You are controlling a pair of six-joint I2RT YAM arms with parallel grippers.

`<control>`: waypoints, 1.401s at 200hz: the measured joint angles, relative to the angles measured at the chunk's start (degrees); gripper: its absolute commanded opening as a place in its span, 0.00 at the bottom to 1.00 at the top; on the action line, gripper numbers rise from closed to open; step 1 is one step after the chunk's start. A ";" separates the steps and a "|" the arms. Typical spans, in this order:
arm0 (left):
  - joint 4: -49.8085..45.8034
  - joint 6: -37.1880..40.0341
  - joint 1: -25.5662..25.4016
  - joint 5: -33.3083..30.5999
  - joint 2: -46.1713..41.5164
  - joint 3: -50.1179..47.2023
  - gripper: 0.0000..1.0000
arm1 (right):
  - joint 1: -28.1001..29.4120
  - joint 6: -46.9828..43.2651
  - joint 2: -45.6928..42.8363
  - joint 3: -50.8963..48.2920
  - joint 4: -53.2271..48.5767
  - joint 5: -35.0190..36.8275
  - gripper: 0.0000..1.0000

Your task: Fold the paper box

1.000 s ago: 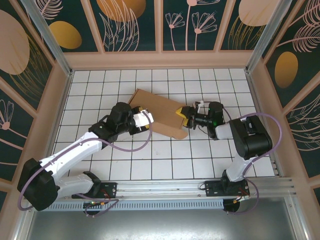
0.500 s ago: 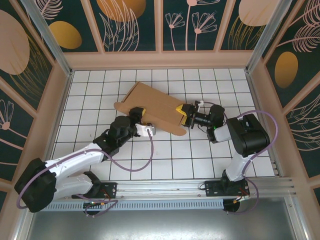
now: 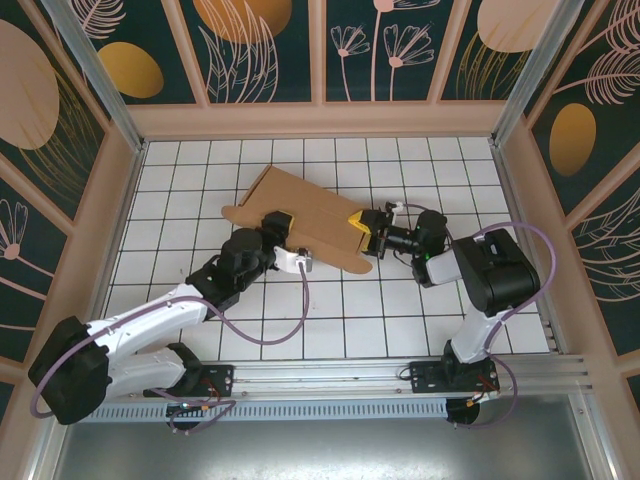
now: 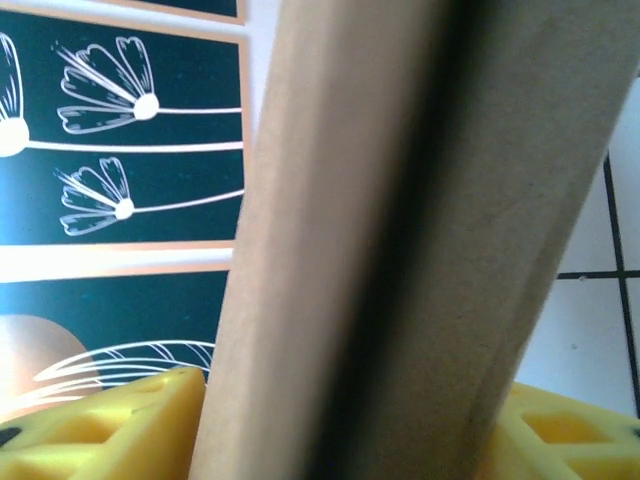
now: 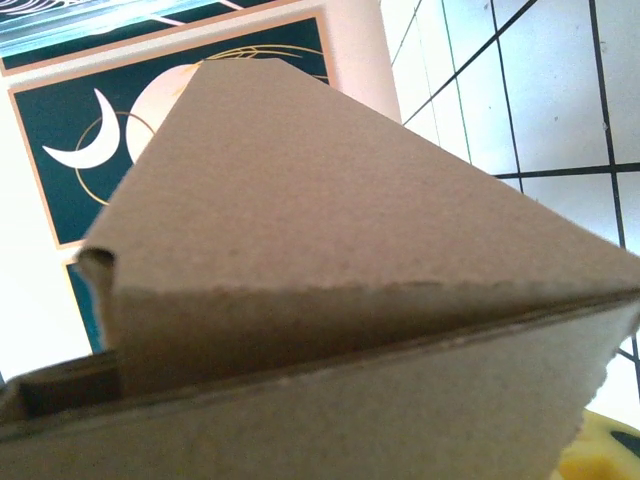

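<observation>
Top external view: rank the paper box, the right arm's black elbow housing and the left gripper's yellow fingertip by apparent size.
Largest: paper box.
Next: right arm's black elbow housing, possibly raised nearer the camera.
Smallest: left gripper's yellow fingertip.

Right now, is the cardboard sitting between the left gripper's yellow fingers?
Yes, the paper box stands between the left gripper's yellow fingers.

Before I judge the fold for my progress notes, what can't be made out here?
Box inside and flaps: top view, covered by its own upper panel.
Left tool grip, tight or loose: left wrist view, its contact with the cardboard is blurred.
Right tool lower finger: top view, under the box.
</observation>
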 measured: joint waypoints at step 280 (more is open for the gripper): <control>-68.91 -40.26 -4.90 12.04 25.35 46.34 0.55 | -4.24 -54.10 -23.17 6.29 -77.40 28.26 0.51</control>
